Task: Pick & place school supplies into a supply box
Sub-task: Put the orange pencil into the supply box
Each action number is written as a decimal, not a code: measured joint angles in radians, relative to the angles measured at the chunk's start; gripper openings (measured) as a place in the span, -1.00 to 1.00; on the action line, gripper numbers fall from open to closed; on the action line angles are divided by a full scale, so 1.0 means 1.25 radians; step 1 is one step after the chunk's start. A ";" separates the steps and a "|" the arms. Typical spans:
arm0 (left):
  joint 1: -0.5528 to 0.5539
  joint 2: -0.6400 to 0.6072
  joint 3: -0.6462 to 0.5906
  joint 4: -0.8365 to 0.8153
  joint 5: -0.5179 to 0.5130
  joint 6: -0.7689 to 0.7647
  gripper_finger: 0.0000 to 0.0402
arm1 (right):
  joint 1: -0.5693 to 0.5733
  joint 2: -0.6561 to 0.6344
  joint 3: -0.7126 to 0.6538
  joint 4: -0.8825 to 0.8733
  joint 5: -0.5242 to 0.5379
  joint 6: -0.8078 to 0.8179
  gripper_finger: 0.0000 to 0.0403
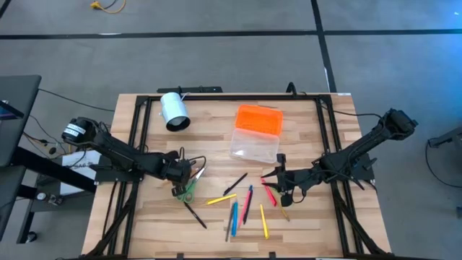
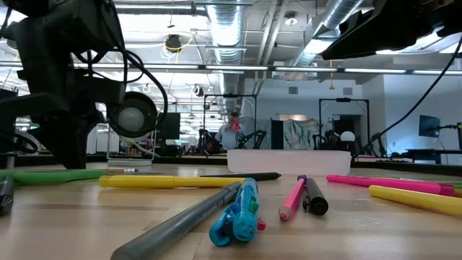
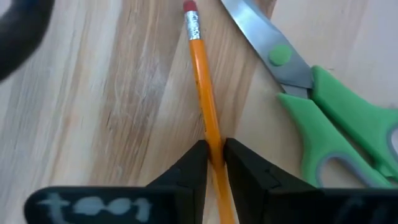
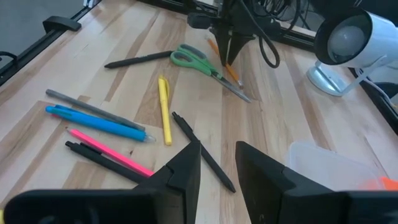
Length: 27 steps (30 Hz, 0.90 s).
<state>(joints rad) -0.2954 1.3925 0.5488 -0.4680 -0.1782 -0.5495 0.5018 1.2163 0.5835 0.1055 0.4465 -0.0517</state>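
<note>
— Two arms over the table (image 1: 144, 217), and only the left one is busy. See the left gripper (image 3: 214, 163)? Its fingers (image 3: 186, 171) are pinched onto an orange pencil (image 3: 204, 93), right on the shaft, with the pink eraser end sticking out ahead.

— Got it. And the green thing beside it?

— Scissors (image 3: 323, 118), green handles, lying on the wood just next to the pencil, blades pointing the same way as the eraser. From overhead, that whole cluster sits at about nine o'clock from the table's middle.

— Where's the box?

— Supply box (image 1: 255, 143) is up toward one o'clock from the centre, clear body with the orange lid (image 1: 259, 119) tipped back on its far side. Well apart from the pencil.

— What about the other arm?

— The right gripper (image 4: 217, 163) is held up off the table at about four o'clock, jaws parted a little, nothing between them.

— And the rest of the stuff?

— Scattered around six o'clock: a yellow pen (image 1: 221, 199), a blue pen (image 1: 234, 217), a pink one (image 1: 247, 207), another yellow one (image 1: 264, 221), a black pen (image 1: 235, 183) nearer the box, and another black pen (image 1: 195, 214) below the scissors. Red ones (image 1: 270, 193) lie right by the right gripper.

— That white cylinder?

— White cylinder (image 1: 174, 110), on its side at eleven o'clock, open end facing the table's middle.
</note>
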 joint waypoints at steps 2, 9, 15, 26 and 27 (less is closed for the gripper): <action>0.009 0.000 0.000 0.004 0.007 0.007 -0.78 | 0.000 0.000 0.000 0.000 0.000 0.000 -0.52; 0.014 -0.001 0.000 0.010 0.008 0.075 -0.95 | 0.000 0.000 0.000 0.000 0.000 0.005 -0.52; -0.014 0.000 0.000 0.012 -0.058 0.100 -0.98 | 0.000 0.000 0.000 0.000 0.000 0.007 -0.52; -0.119 0.003 -0.003 0.016 -0.302 0.125 -0.98 | 0.000 0.000 0.000 0.000 0.000 0.002 -0.52; -0.127 0.002 -0.003 0.018 -0.322 0.131 -0.98 | 0.000 0.000 0.000 0.000 0.000 0.002 -0.52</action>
<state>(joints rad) -0.4537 1.3954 0.5453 -0.4453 -0.5805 -0.3864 0.5018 1.2160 0.5838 0.1055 0.4465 -0.0498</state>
